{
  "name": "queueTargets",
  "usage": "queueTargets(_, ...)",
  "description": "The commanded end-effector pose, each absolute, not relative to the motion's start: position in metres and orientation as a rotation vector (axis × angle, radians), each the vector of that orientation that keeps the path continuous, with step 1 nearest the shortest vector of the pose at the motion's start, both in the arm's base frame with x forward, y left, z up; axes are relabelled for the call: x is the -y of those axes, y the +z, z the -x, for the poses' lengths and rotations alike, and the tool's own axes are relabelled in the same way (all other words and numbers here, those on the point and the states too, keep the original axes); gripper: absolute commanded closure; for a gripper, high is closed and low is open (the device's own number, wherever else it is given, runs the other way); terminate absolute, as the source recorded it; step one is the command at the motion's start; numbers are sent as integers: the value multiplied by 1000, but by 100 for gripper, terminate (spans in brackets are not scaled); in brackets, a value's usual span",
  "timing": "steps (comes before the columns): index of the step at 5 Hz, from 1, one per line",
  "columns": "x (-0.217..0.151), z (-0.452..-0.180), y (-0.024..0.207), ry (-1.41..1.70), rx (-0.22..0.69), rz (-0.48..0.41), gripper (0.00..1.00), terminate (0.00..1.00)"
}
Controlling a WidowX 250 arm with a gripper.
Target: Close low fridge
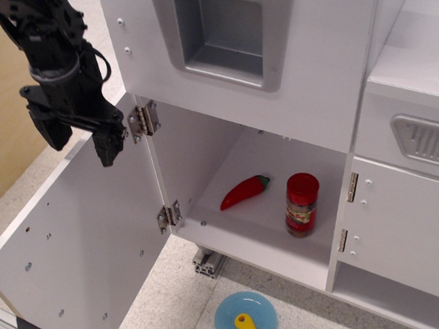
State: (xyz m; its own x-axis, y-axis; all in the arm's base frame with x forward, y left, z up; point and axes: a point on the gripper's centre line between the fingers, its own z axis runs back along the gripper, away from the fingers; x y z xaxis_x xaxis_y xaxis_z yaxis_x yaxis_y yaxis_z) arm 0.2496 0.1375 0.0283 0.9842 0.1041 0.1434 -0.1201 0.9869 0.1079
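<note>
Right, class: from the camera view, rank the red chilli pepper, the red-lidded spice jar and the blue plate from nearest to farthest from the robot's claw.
1. Red chilli pepper: left on the fridge floor, nearest the black claw.
2. Red-lidded spice jar: right of the pepper.
3. Round blue plate: on the floor in front, farthest.

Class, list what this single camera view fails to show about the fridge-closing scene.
- Low fridge door: its outer face and handle face away from the camera.
- Gripper: what lies behind its dark body.
- Spice jar: label too small to read.
- Arm: cut off by the top edge.
</note>
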Motion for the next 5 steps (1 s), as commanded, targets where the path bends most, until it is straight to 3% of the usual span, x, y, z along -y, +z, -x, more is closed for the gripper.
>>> queueTargets(1, -137, -264, 14, 151, 183, -116, 0, 0)
queueTargets(2, -125, -263, 7, 152, 176, -123, 0, 0)
queueTargets(5, -68, -275, 29, 220, 147, -60, 0, 0)
